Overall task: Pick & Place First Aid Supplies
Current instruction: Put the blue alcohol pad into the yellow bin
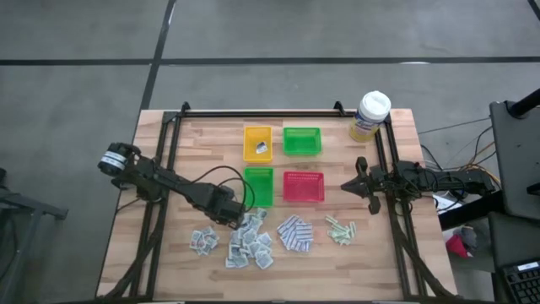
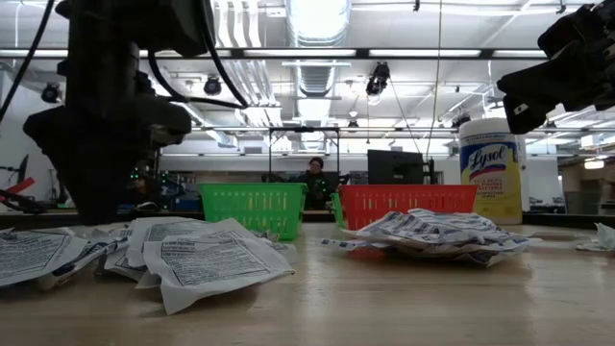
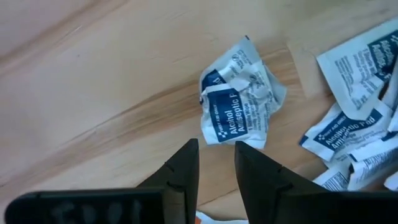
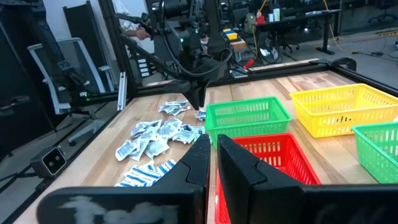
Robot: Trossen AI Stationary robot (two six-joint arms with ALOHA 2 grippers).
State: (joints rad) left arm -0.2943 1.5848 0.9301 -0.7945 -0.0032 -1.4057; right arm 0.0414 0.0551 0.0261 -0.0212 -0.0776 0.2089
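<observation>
Lying crumpled beyond left gripper [image 3: 216, 163]: alcohol pad sachet [image 3: 239, 106], no clear long axis

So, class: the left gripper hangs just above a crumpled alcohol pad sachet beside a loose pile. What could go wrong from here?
1. The left gripper stands only narrowly open over the crumpled sachet; its fingers might push the sachet along rather than straddle it.
2. The pile of sachets lies close by, so a neighbour could be dragged or lifted too.
3. The green tray sits just beyond; a low carry could clip its wall.
</observation>
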